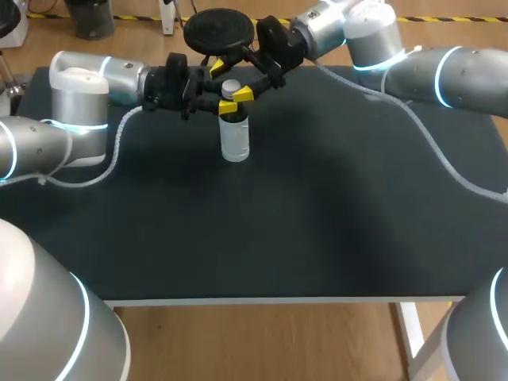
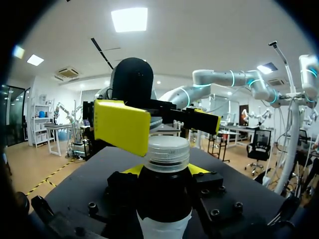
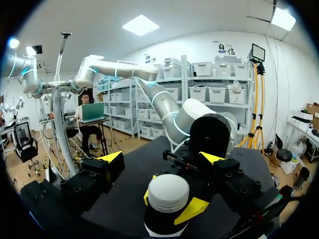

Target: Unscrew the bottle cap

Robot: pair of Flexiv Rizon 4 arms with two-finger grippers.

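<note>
A matte black table carries one upright dark plastic bottle, toward its far middle. The left gripper is clamped on the bottle's shoulder. The right gripper straddles the pale cap, fingers wide apart. The cap's ridged rim shows best from the left wrist (the right wrist sees a smooth round top).

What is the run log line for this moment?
left gripper: shut on bottle | right gripper: open, either side of cap | cap: on bottle
</note>
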